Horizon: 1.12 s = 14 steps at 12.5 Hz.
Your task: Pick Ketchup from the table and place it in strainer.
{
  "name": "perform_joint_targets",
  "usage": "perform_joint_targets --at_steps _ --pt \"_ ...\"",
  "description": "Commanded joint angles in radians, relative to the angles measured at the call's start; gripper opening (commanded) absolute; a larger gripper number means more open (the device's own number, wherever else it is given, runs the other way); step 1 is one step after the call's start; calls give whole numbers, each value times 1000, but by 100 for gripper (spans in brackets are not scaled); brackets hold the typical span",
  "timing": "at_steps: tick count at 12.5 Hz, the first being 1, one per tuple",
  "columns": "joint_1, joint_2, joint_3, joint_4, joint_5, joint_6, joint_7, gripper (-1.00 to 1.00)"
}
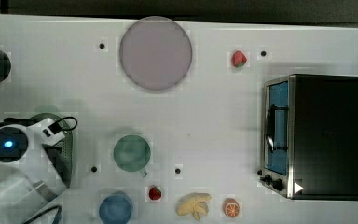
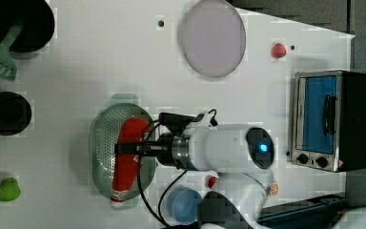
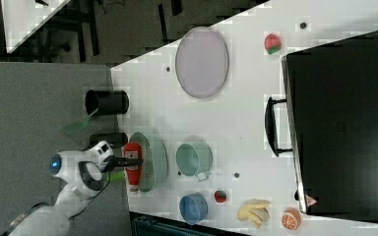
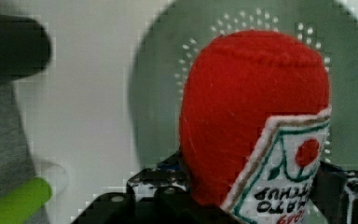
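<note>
**Release phase: ketchup bottle at the strainer**

The Franka arm reaches over the strainer [image 2: 102, 143], a pale green oval basket with a dotted, perforated centre, which stands on the white table [image 2: 100, 62] near the left view's left. The ketchup bottle [image 2: 128, 160] lies lengthwise across the basin, red body over the perforations and white cap at the rim nearest the left view's bottom edge. The gripper [image 2: 136, 148] straddles the bottle about mid-length, one dark finger on each flank. In the wrist view the bottle [image 4: 254, 121] rises between the two fingers [image 4: 142, 184], its white-and-red label turned toward the camera, with the strainer's [image 4: 168, 93] green floor behind it.

The jaws stand fairly wide around the bottle; whether they press its sides or have just let go cannot be told, and the same holds for whether the bottle's weight rests fully on the basin. The right view shows the bottle [image 3: 133, 164] at the strainer's [image 3: 155, 162] edge nearest the arm.

Judged from this arrangement, carriage is complete and the placing step is in hand. The next move calls for the jaws to part clear of both flanks, followed by a straight retreat away from the basin, so that neither finger drags the soft bottle out or tips the light basket. The green cup [image 3: 193, 160] and blue bowl [image 3: 193, 207] stand apart from the strainer and play no part.
</note>
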Motion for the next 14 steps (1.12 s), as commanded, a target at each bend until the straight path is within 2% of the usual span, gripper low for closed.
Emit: perform_joint_targets --at_steps 1,5,8,11,14 --pt "-4 -19 -17 6 -18 28 72 100" --pt "-53 -181 -18 10 -11 -31 216 100" --pt "-132 -370 -32 26 -9 -154 216 100" --pt "-203 -547 -113 64 59 -406 214 100" --pt "-225 -675 -254 137 138 -675 205 100"
